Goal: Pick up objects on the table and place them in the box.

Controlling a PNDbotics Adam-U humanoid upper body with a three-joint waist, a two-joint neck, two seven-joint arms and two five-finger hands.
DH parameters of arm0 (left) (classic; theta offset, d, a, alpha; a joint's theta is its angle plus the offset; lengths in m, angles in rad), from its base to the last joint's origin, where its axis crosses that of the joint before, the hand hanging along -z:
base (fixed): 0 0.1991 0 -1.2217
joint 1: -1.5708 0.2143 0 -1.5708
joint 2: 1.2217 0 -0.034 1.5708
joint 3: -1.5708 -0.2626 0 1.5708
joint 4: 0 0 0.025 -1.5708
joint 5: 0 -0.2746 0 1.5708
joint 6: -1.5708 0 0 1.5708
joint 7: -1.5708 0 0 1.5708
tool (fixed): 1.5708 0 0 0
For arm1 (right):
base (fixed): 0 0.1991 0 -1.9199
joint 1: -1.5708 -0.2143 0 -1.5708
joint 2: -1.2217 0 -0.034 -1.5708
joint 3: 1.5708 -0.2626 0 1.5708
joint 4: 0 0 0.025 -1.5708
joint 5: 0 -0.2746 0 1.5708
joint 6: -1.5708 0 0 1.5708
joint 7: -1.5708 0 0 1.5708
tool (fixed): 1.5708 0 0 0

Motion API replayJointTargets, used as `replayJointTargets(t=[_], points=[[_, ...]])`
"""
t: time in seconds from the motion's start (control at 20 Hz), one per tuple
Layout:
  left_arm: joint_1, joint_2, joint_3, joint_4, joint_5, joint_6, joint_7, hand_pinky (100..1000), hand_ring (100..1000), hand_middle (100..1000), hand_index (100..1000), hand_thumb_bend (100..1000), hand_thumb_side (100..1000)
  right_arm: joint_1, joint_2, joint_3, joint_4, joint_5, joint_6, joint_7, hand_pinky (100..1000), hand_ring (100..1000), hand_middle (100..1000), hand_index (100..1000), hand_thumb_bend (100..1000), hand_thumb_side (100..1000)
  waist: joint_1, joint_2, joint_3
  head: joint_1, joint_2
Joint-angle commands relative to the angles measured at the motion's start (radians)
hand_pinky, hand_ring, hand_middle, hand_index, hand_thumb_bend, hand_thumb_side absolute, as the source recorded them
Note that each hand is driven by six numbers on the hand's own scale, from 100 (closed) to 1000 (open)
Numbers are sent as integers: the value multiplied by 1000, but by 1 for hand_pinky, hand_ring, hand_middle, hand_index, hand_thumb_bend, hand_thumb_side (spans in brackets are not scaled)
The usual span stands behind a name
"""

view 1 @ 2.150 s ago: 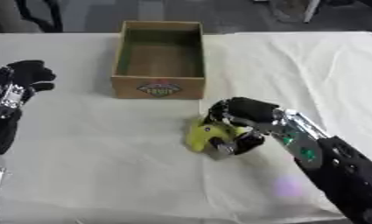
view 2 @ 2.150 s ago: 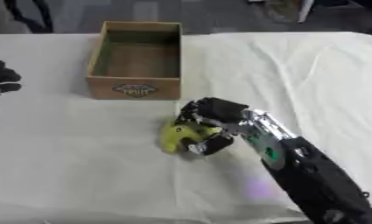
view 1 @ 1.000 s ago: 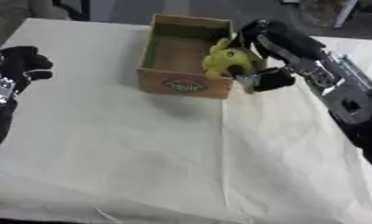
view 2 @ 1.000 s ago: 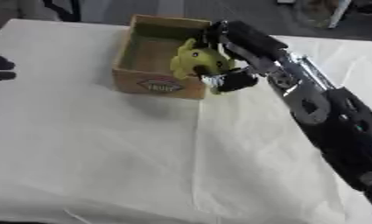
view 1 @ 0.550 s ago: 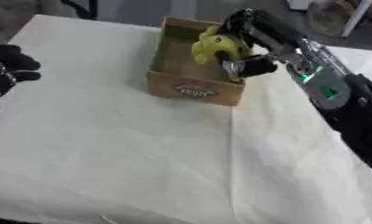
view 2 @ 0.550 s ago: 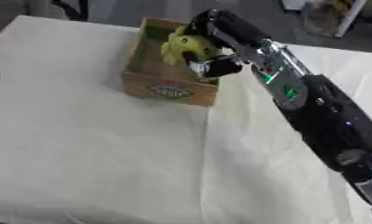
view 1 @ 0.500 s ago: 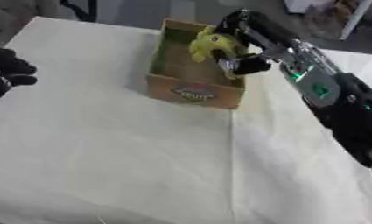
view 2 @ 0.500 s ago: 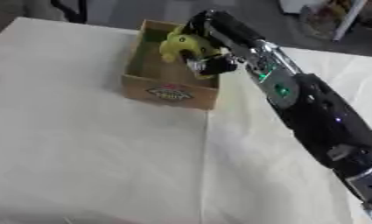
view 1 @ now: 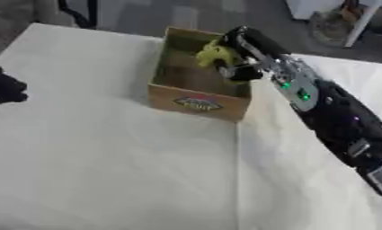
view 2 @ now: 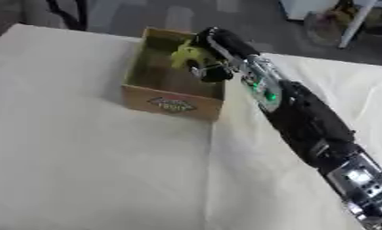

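A yellow-green object (view 1: 213,53) hangs over the inside of the open cardboard box (view 1: 196,102), near its far right corner. My right hand (view 1: 242,55) is shut on it, fingers curled round it, the arm reaching in across the box's right wall. At the left edge of the left eye view my left hand (view 1: 3,87) shows as a dark shape held above the white cloth, away from the box.
A white cloth (view 1: 107,170) covers the table, with a fold line running down from the box's front right corner. Beyond the far table edge lie dark floor and a white furniture leg (view 1: 359,22).
My right hand has lifted the yellow-green object off the cloth and carried it up over the box's inside. The camera has shifted, so the box sits differently in view.
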Motion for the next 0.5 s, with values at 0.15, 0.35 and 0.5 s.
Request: replayJointTargets(t=[0.15,0.35,0.5], points=[[-21,-2,-3,-26,7,-2,-8,766,747,648,772,319,587,-37,-1,-9,74,61,-27,9,701,845,768,817,100,301,5,-11,7,-20,0],[-21,-4,-6,-27,8,-1,-12,766,747,647,772,320,587,-44,7,0,83,137,-39,102,919,994,918,926,100,372,7,-10,5,-24,7],[-20,-3,-5,-26,7,-1,-12,766,747,647,772,320,588,-44,6,-4,63,167,-37,116,941,1000,940,943,100,382,9,-10,-2,-26,11]])
